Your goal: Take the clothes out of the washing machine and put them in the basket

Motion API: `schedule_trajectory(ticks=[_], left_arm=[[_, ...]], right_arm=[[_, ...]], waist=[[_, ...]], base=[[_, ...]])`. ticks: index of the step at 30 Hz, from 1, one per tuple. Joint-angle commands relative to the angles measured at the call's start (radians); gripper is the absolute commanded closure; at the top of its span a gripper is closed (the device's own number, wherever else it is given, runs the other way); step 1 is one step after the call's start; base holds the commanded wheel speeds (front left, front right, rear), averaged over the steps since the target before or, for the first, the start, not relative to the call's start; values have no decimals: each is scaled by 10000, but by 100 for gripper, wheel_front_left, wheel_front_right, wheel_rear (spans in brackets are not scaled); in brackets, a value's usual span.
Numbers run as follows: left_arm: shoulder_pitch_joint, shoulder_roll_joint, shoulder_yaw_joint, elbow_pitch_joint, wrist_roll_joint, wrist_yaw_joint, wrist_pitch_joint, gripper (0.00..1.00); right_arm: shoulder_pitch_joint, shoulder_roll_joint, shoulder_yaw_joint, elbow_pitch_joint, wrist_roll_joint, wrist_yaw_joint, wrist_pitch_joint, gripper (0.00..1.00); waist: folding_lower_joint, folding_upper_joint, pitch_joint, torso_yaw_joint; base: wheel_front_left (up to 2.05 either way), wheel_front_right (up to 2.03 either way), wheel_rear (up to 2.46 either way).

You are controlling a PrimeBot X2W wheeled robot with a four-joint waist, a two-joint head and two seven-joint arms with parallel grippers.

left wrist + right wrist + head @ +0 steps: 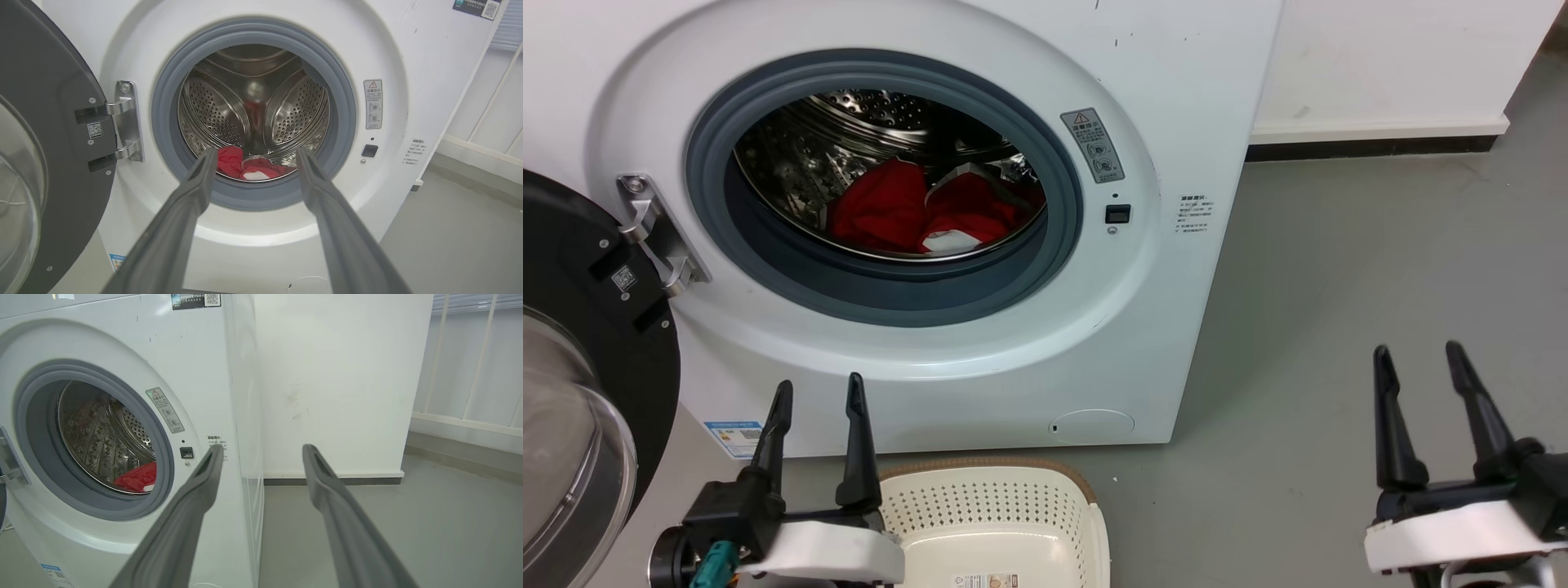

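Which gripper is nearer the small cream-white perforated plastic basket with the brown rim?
Left. The left gripper sits at the basket's left edge; the right gripper is well off to its right, over grey floor.

We see a smooth, evenly lit grey floor running up to a white wall. A dark skirting lines the wall's foot. The wall carries a few faint scuffs. Further right we make out pale panels with slim white uprights above a low sill, and slats at the top.
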Motion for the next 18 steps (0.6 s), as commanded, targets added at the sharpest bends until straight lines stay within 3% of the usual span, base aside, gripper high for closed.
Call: schedule_trajectory(ticks=[1,5,11,18], left_arm=[[-108,146,-121,-53,239,70,-91,0],[-91,321,-381,-13,458,275,-176,0],[202,392,-452,467,463,41,-295,0],[40,562,-659,866,1442,110,-441,0]], right_arm=[[54,-13,40,47,-270,-2,-103,0],[127,-12,123,344,-535,-2,-197,0],[216,-12,200,576,-1070,-4,-314,0],[275,-6,451,745,-1928,-4,-453,0]], waist=[[0,-1,-5,-6],[0,-1,-18,-21],[-1,-1,-43,-43],[-1,-1,-69,-69]], base=[[0,0,0],[0,0,0],[0,0,0],[0,0,0]])
